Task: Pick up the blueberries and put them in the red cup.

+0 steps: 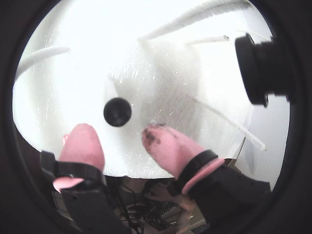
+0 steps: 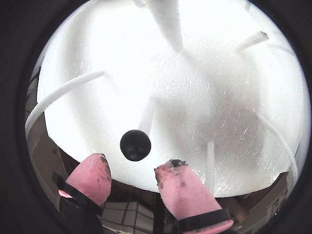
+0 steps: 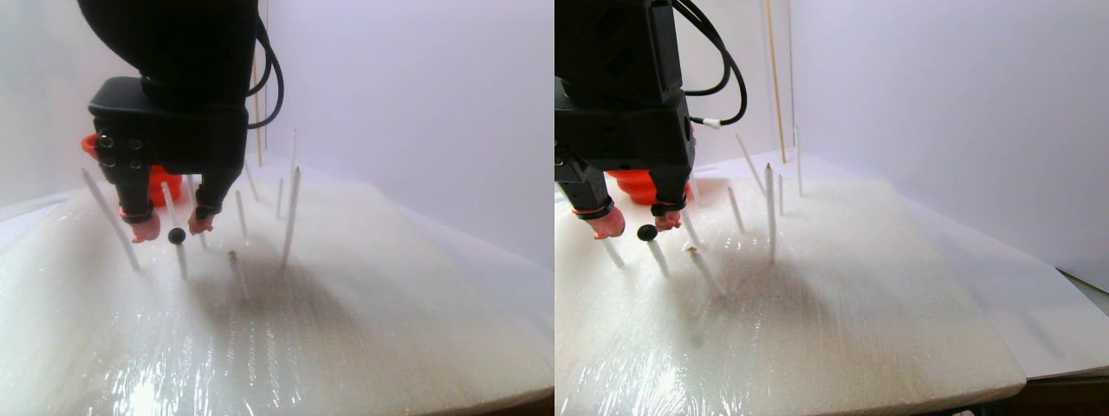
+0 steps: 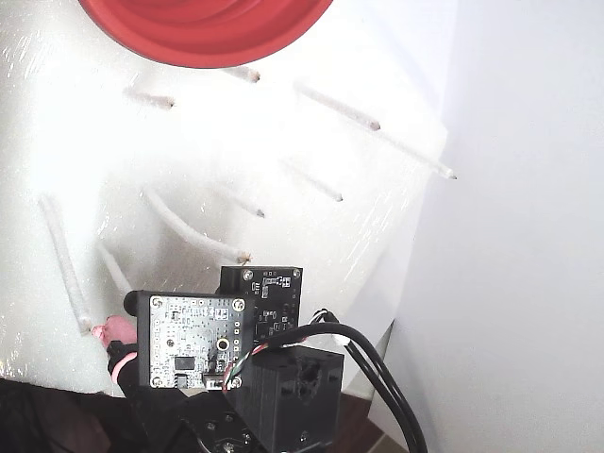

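White foam slab [image 3: 346,303] under shiny film, plain pale walls behind. My gripper [image 2: 131,170] is open: pink fingertips [image 2: 90,178] apart, nothing held. One blueberry [image 2: 135,145] sits just ahead of the gap between my tips, perched on top of a thin white stick [image 3: 181,260] stuck upright in the foam. Both wrist views show it centred between the pads but not touching either. In the stereo pair view it's level with my tips [image 3: 176,235]. I judge the sticks are there to lift each berry clear of the foam so my pads can close around it from the sides.

Step in hand: lining up for the grasp. Next I'd need to push slightly forward, then pinch gently, since the ball is small and could roll off its stick if nudged.

Around my hand: more white sticks [image 3: 290,217], several with bare dark tips and no berry on them; one leans close on my left in the stereo pair view and could snag a finger. I see no other blueberries.

Farthest: the red cup [image 4: 203,28], well beyond my hand across the slab, partly hidden behind my arm in the stereo pair view. Sticks stand between me and it, so carrying over means lifting first.
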